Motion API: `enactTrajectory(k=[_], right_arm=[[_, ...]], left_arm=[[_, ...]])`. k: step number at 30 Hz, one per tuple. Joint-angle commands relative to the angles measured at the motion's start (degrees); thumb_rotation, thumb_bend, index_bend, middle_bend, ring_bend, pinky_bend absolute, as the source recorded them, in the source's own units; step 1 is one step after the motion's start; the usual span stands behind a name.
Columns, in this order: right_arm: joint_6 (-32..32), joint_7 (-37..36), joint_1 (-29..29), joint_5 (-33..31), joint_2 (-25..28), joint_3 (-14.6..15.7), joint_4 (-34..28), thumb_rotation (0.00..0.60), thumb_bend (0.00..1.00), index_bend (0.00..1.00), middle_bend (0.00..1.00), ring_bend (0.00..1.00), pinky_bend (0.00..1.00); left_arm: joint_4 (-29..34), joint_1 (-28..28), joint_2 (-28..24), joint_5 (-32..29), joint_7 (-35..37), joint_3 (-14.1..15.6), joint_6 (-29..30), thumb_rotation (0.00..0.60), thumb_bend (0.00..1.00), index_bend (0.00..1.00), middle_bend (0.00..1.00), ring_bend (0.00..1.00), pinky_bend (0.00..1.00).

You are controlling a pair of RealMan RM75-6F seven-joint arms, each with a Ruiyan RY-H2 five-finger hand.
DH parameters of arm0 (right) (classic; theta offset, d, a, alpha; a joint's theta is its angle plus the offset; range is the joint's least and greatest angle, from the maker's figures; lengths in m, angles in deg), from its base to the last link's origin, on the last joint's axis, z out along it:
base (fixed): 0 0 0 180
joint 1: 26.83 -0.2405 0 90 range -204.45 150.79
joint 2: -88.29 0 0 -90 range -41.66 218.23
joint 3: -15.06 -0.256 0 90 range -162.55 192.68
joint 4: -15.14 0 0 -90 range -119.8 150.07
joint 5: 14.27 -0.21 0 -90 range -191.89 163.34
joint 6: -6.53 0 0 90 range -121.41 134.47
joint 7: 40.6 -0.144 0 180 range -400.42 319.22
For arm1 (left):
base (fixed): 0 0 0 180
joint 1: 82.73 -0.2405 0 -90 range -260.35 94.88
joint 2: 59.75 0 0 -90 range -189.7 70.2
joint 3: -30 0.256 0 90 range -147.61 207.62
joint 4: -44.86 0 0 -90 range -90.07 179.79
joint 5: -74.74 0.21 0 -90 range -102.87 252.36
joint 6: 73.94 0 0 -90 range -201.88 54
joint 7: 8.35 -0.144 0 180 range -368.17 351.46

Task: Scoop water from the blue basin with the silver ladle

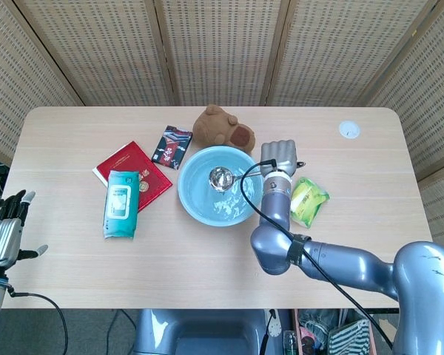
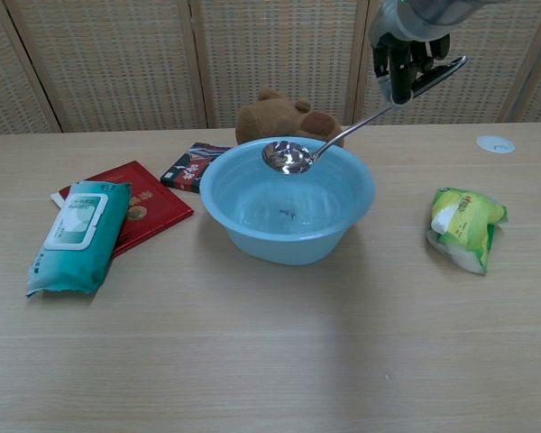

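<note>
Holding the ladle (image 2: 288, 156) by its handle end, the right hand (image 2: 408, 45) has its fingers wrapped tight round it, the bowl of the ladle raised above the water in the basin (image 2: 288, 200). The basin sits mid-bench (image 1: 207, 259), with the plush toy (image 1: 223, 129) at its 12 o'clock, the green packet (image 1: 308, 201) at 3 and the wipes pack (image 1: 121, 203) at 9. A tilt of the wrist would likely spill the scoop; swinging out past the rim could wet the packet or toy. The left hand (image 1: 4, 229), fingers spread and empty, hangs off the bench at 8 o'clock.
</note>
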Motion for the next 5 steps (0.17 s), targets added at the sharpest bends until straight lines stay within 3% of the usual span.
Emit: enactTrajectory(k=[1,5], right_arm=[[-0.3,0.1,-0.3,-0.6,0.3,0.2,-0.3,0.6,0.96,0.72,0.94,0.87,1.0],[-0.5,0.0,-0.6,-1.1,0.5,0.4,-0.4,0.6,0.96,0.72,0.94,0.87,1.0]], left_arm=[[0.0,0.0,0.0,0.0,0.0,0.1,0.0,0.6,0.0,0.0,0.0,0.0,0.0],[0.1,0.0,-0.1,0.1,0.1,0.1,0.1,0.6,0.0,0.0,0.0,0.0,0.0]])
